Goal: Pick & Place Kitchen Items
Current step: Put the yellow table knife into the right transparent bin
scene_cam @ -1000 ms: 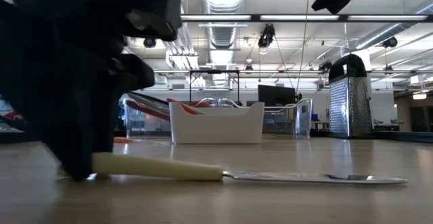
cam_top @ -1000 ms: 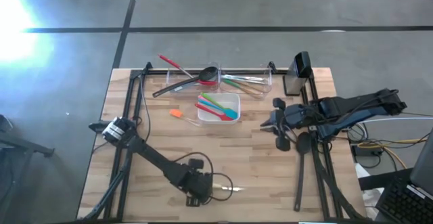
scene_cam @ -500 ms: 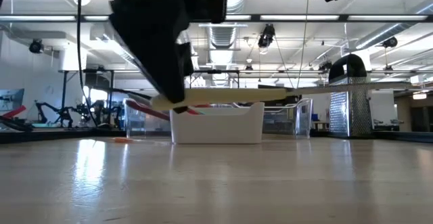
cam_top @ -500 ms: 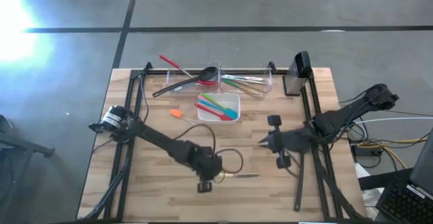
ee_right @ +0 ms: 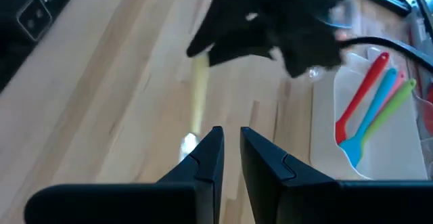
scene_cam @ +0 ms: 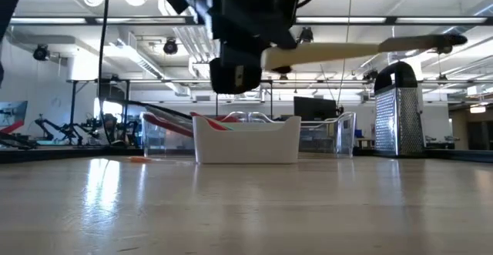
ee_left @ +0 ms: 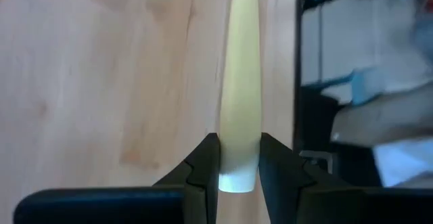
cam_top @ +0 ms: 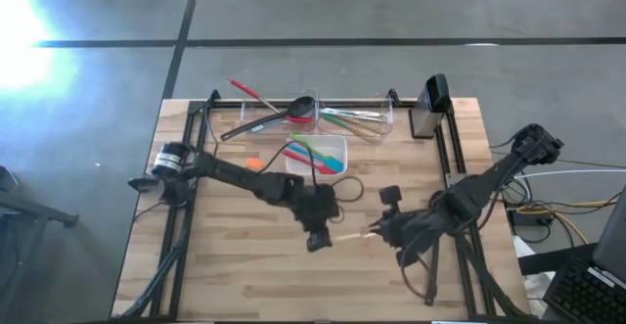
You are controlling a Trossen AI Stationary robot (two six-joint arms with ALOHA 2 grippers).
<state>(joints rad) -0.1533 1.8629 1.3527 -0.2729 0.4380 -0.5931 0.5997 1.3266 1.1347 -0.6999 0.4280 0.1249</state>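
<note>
Desk (cam_top: 235, 265): wooden, both arms met over its middle.
White dish (cam_top: 337, 146) with coloured utensils lies just behind left arm.
Left hand (ee_left: 238, 158): clamped on butt of cream-handled knife (scene_cam: 362, 50), carried level, clear above desk.
Right hand (ee_right: 230, 158): fingers nearly together, empty, blade end just ahead.
Step judged: hand-over in air, or transport.
Next move calls for right fingers aligned around blade end before release.

Left claw (cam_top: 324, 236) clamped mid-table; right claw (cam_top: 377, 230) seemingly nearly shut, facing it.
</note>
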